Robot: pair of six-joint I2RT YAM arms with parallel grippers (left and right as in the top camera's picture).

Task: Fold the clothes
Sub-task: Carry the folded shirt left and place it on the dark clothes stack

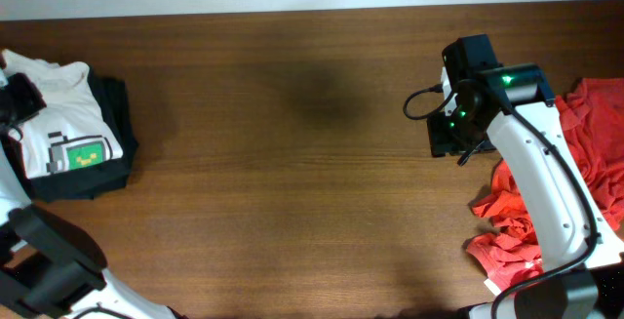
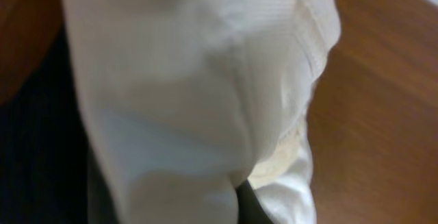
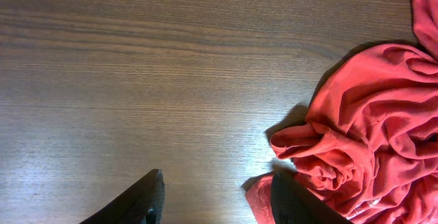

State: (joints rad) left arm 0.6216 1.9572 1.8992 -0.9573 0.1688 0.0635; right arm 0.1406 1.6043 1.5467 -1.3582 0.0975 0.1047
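Note:
A folded white T-shirt [image 1: 60,114] with a green pixel print hangs from my left gripper over a stack of black clothes [image 1: 107,139] at the far left. My left gripper [image 1: 19,97] sits at the shirt's left edge. In the left wrist view white cloth [image 2: 198,94] fills the frame and hides the fingers. A crumpled red garment pile [image 1: 585,173] lies at the right edge and also shows in the right wrist view [image 3: 369,128]. My right gripper [image 3: 215,196] is open and empty above the wood, its right finger at the red cloth's edge.
The brown wooden table [image 1: 292,163] spans the view between the two piles. The right arm's white links [image 1: 541,192] reach over the red pile. The left arm's base [image 1: 49,260] stands at the front left corner.

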